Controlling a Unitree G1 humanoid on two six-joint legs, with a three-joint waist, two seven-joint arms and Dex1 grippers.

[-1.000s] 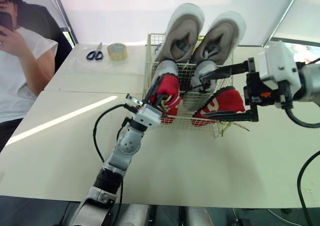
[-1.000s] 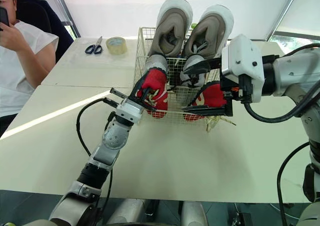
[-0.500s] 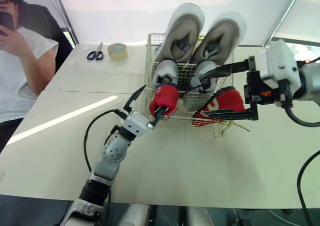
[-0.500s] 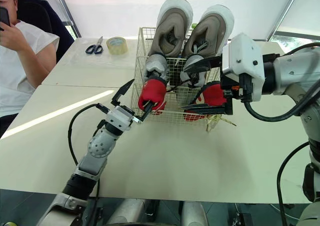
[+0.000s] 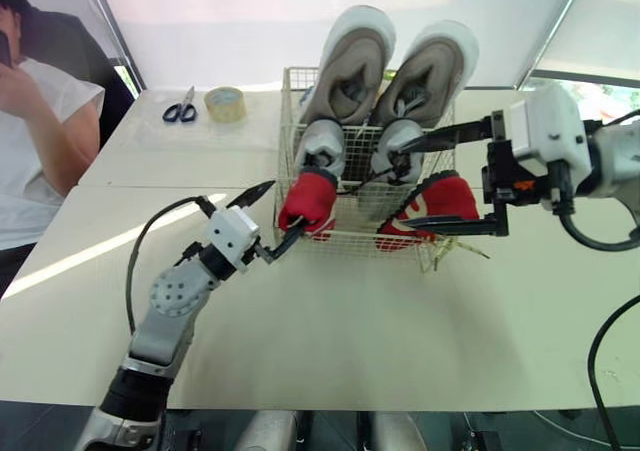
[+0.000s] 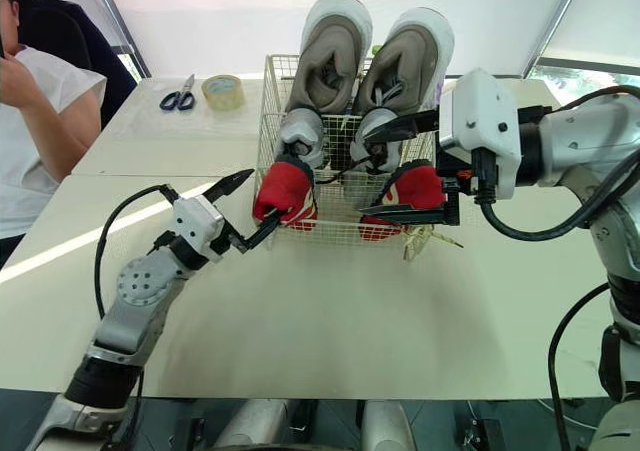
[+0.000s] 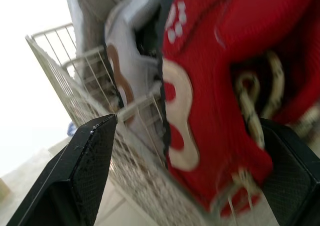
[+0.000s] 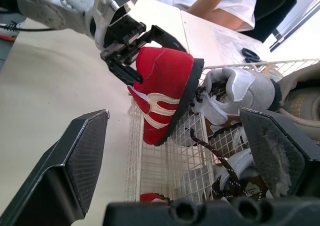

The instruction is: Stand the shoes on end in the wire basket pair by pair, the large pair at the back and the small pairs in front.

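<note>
We judge this nearly done: in the wire basket (image 5: 352, 233), toward the counter's far edge, the large pair (image 5: 355, 56) stands at the back, with the grey pair (image 5: 322, 141) ahead of it and the left red shoe (image 5: 308, 199) upright in front. The right red shoe (image 5: 440, 199) leans askew between the wide-open jaws of our right gripper (image 5: 403, 188). Our left gripper (image 5: 270, 214) has its jaws spread and empty.

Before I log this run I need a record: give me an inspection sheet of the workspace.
Surface: pale table.
Job's things: wire basket; large grey pair upright at back; small grey pair before it; left red shoe and right red shoe at front, tilted.
Clutter: scissors, tape roll, yellowish strands by basket.
Pincers: left pincer open at left red shoe; right pincer open about right red shoe.
Cables: black cable looping by left arm; black lead by right arm.
Surroundings: seated person at left; bright window behind.
</note>
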